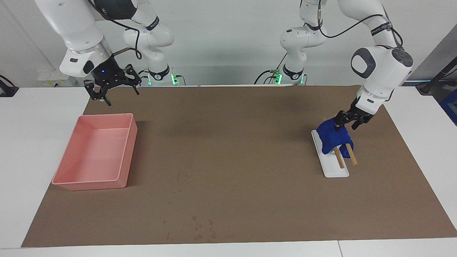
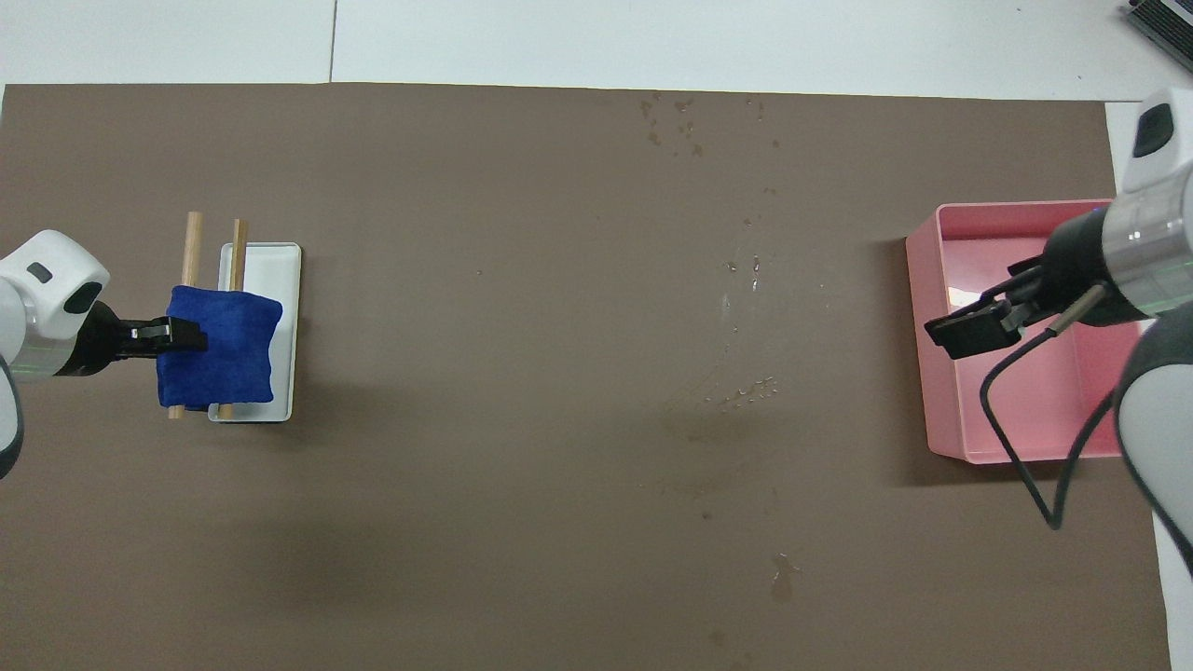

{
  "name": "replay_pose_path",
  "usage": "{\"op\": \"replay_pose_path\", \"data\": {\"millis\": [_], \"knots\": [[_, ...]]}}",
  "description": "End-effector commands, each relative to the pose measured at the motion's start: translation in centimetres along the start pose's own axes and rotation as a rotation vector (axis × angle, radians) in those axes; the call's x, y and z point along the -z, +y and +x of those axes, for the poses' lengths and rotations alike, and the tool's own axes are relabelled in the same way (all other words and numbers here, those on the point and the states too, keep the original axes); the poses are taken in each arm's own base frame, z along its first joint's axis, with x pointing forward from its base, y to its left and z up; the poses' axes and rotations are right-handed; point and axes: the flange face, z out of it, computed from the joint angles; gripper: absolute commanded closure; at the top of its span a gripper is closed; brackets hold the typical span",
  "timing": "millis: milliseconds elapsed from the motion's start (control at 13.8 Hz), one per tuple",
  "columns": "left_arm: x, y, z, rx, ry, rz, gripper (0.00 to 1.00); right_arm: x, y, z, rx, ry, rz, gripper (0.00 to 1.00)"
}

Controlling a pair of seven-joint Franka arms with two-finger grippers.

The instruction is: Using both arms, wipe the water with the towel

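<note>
The towel [image 1: 334,137] is being carried by two wooden rods [image 1: 351,155] over a white tray [image 1: 330,167], near the mat's [image 1: 228,160] edge at the left arm's end. It is being touched by the left gripper [image 1: 345,123], whose fingers are being pressed on its top, but a firm pinch cannot be told. The right gripper [image 1: 114,91] is being held spread in the air over the pink bin [image 1: 94,153], near the mat's edge at the right arm's end.

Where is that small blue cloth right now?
The small deep-blue soft towel hangs over two wooden sticks on a white tray at the left arm's end of the table, with the left gripper on it.
</note>
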Motion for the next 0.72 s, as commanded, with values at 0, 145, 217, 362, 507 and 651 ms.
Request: {"op": "replay_pose_path", "data": {"millis": [0,145,217,362,507,651], "knots": [[-0.2,-0.1,-0.8,0.017,0.01,-0.015,0.68,-1.7,-3.8,0.0,0.091,0.072,0.004,0.0],[0.0,-0.1,-0.7,0.027,0.011,-0.026,0.94,-4.0,-5.4,-0.9,0.11,0.11,-0.007,0.0],[0.2,-0.5,-0.5,0.035,0.011,-0.026,1.0,-4.9,-5.7,-1.4,0.108,0.13,-0.007,0.0],[0.5,-0.8,-0.4,0.044,0.01,-0.033,1.0,-6.2,-6.5,-1.9,0.07,0.199,0.072,0.0],[2.5,-0.4,0.5,0.042,-0.011,-0.051,1.0,-6.2,-6.7,-1.7,0.066,0.245,0.115,0.0],[4.9,-0.1,1.7,0.041,-0.031,-0.06,1.0,-6.4,-6.9,-1.8,0.112,0.238,0.116,0.0]]}}
